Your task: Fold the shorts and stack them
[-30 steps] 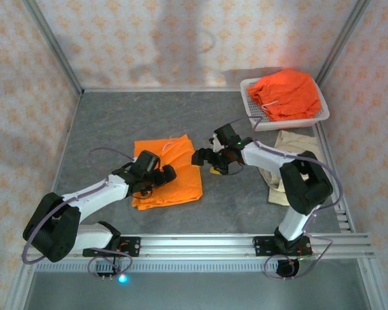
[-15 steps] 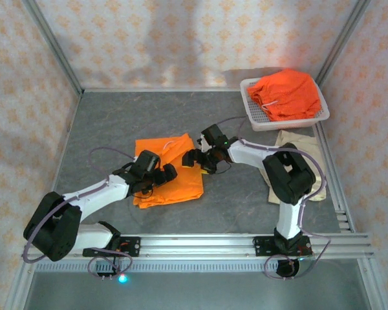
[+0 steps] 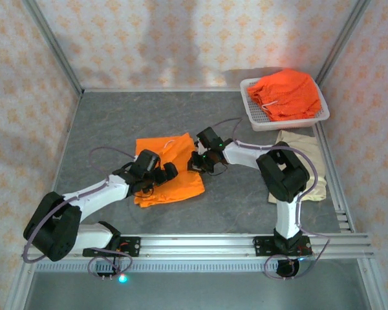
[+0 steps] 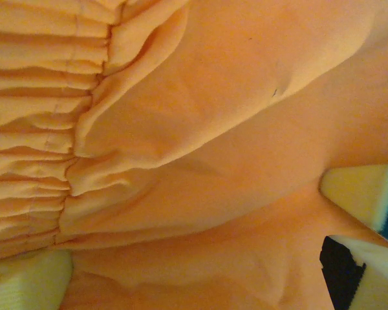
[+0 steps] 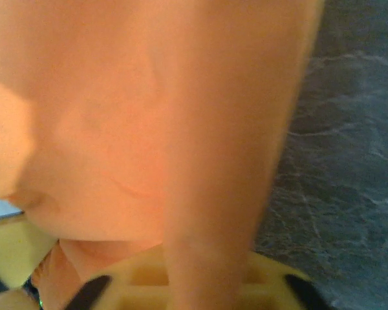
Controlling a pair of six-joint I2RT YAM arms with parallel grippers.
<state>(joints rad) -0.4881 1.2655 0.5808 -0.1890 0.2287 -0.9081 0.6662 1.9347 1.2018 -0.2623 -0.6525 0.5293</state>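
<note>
Mid-frame, the bright orange cloth shorts [image 3: 181, 184] lie partly folded under the left gripper [image 3: 165, 173], its fingers spread wide, and the right gripper [image 3: 197, 161] sits at their right edge, pinching the cloth, while the second orange pair [image 3: 286, 93] in the white mesh basket [image 3: 291, 123] upper right and the pale beige pair [image 3: 304, 145] at right wait, nothing stacked.

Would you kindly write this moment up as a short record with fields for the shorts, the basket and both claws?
flat orange shorts: lying on the grey table, centre-left
second orange shorts: bunched in the white mesh basket, far right
beige shorts: flat on the table, just nearer than the basket
left claw: open, on the flat orange shorts
right claw: at their right edge, pinching the cloth
</note>
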